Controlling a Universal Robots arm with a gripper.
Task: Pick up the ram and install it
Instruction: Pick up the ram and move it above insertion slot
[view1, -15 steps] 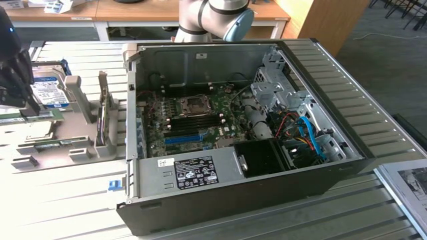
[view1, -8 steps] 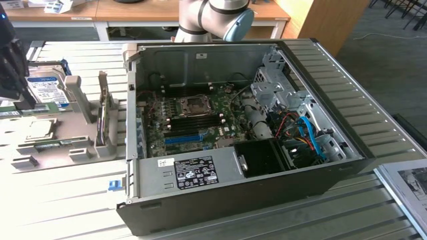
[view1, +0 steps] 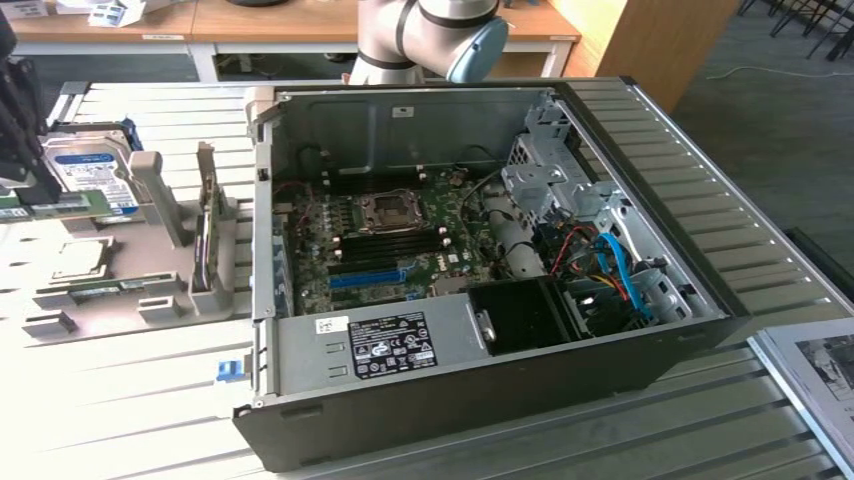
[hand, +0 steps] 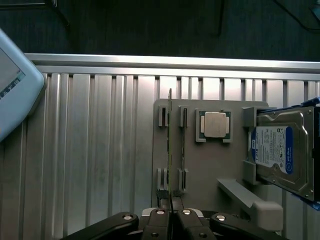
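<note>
Ram (hand: 170, 150): sits clamped by one edge in the gripper (hand: 171, 216), fingers pressed together on the thin board. Stands on edge, seen as a thin line. Long axis: runs parallel with the slats of the aluminium table (hand: 90, 150), pointing from the fingers toward the table's edge. Hangs over the grey fixture (hand: 205, 165), at the outermost pair of slot brackets. Seated there or lifted clear: cannot tell. Lies outside the open computer case (view1: 534, 400), to the exterior view's left of it.

Count:
- Two thin sticks on edge: the clamped ram and a second stick (hand: 183, 150) in the neighbouring bracket pair, parallel and just beside it.
- One processor chip (hand: 215, 124).
- One hard drive (hand: 282, 150), blue-white label.
- One case, with one motherboard (view1: 441, 262) and one blue slot (view1: 363, 278).
</note>
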